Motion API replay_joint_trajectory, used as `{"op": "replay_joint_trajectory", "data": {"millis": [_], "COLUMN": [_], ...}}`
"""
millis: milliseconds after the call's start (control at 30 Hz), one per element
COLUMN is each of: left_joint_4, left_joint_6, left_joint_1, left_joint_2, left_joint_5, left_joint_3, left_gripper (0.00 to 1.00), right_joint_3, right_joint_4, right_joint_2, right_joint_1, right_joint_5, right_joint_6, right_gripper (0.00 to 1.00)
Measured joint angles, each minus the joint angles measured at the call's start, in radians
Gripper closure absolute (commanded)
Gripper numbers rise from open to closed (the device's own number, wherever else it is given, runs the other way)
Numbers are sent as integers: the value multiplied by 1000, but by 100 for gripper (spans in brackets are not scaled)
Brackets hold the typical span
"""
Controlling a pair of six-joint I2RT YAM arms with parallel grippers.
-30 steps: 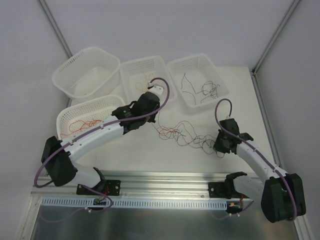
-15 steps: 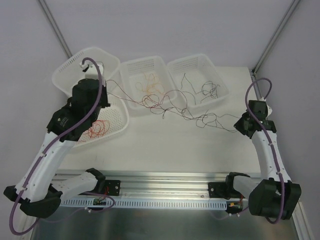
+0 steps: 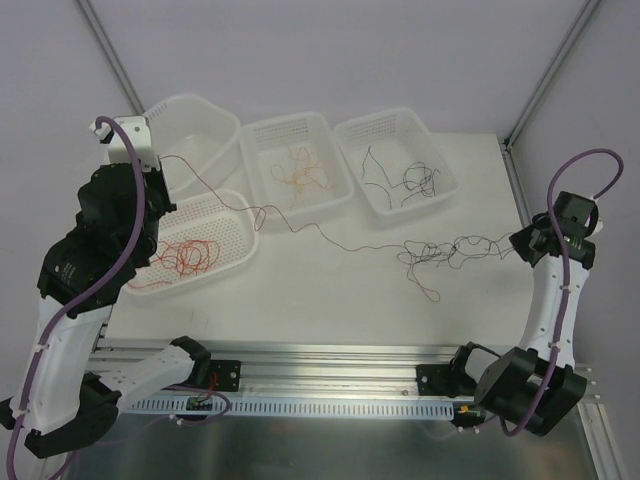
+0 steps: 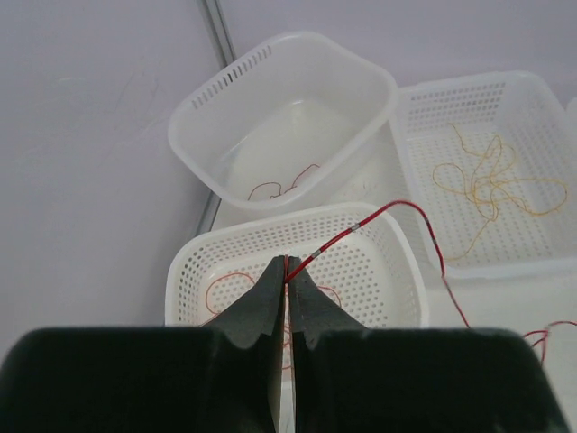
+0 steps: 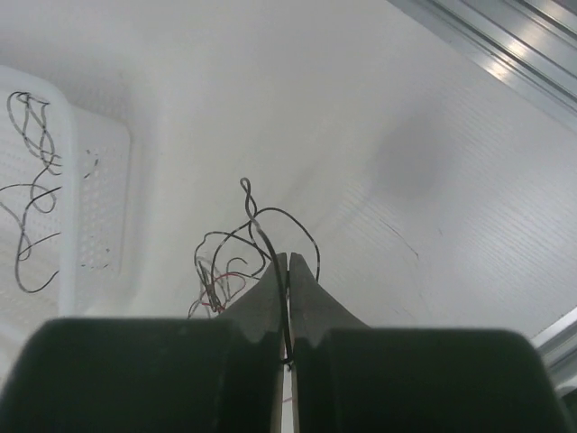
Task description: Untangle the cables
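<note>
The left tool (image 4: 287, 262) is shut tight on a red strand of the cables (image 3: 440, 250) and is held high over the far left corner of the worktop (image 3: 330, 305). The right tool (image 5: 288, 262) is shut tight on dark strands at the right edge. A thin line is drawn out between them, with a loose knot nearer the right edge. More strands are seen in the baskets (image 3: 249, 236) along the far edge
</note>
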Motion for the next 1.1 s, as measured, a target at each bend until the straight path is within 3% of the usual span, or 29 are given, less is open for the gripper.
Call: {"op": "replay_joint_trajectory", "data": {"millis": [267,467,667,800,867,933,1033,1100], "left_joint_4": [-33,-21,101,161,178,187,198,215], "left_joint_6": [-65,-134,-275,-354,-382,-404,-436,-451], "left_joint_1": [0,0,-10,-74,-100,-115,-142,-177], "left_joint_2": [26,78,122,246,315,376,434,447], "left_joint_5": [163,439,700,718,711,708,703,698], "left_joint_3": [5,-9,-298,-452,-496,-522,-528,-526], "left_gripper": [100,100,100,99,91,75,40,27], "right_joint_3": [64,23,-47,-52,-53,-53,-53,-53], "right_joint_4": [-16,-26,-41,-53,-56,-61,-69,-76], "right_joint_2": [0,-21,-70,-104,-124,-144,-171,-182], "right_joint_1": [62,197,306,359,369,373,381,389], "right_joint_5": [-105,-111,-97,-90,-89,-88,-88,-89], "right_joint_6": [-40,-75,-82,-82,-83,-83,-85,-87], "right_gripper": [99,99,99,99,99,99,99,99]}}
